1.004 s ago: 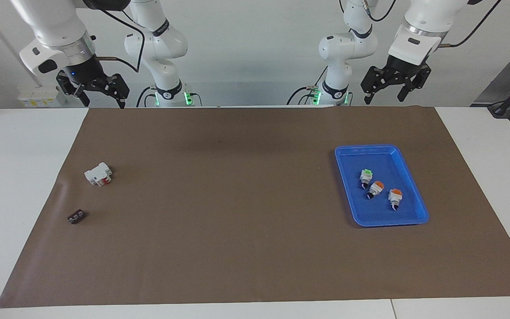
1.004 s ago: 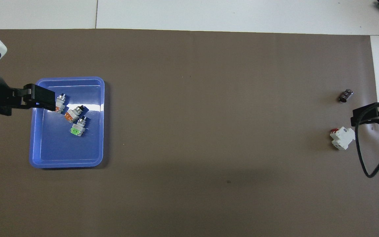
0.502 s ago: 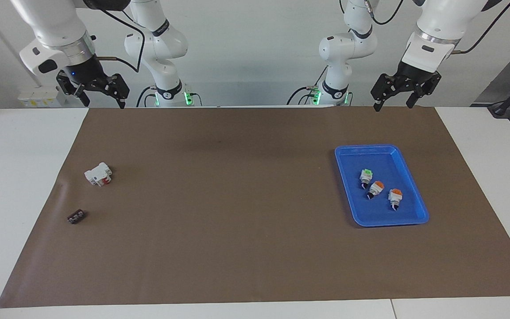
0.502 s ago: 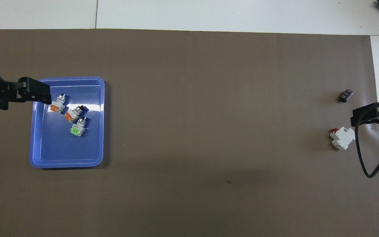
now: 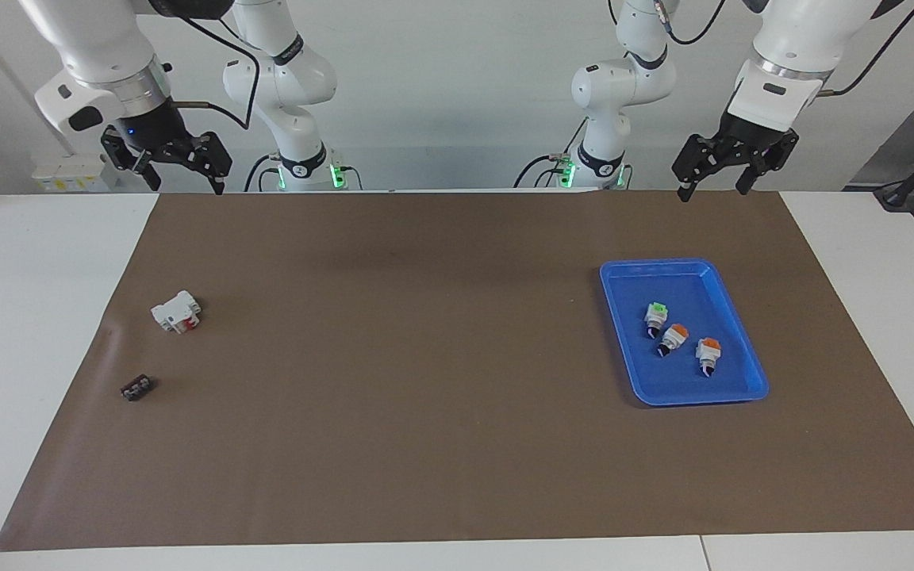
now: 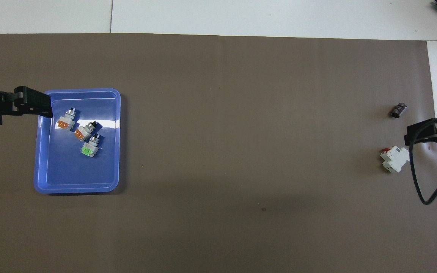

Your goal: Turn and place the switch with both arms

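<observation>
**Both grippers empty; switch lies in tray**

Left gripper (image 5: 715, 171): fingers spread wide, nothing held; I see it has drawn back from over the blue tray (image 5: 750, 373), high at the mat's edge. Right gripper (image 5: 181, 168): wide, empty, waiting. Switch (image 5: 654, 316), green face up, rests in the tray beside two orange switches (image 5: 690, 344). Placement looks finished.

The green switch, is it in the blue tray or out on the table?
In. The green switch lies inside the blue tray, within its rim, beside two orange switches. No claw touches it.
</observation>
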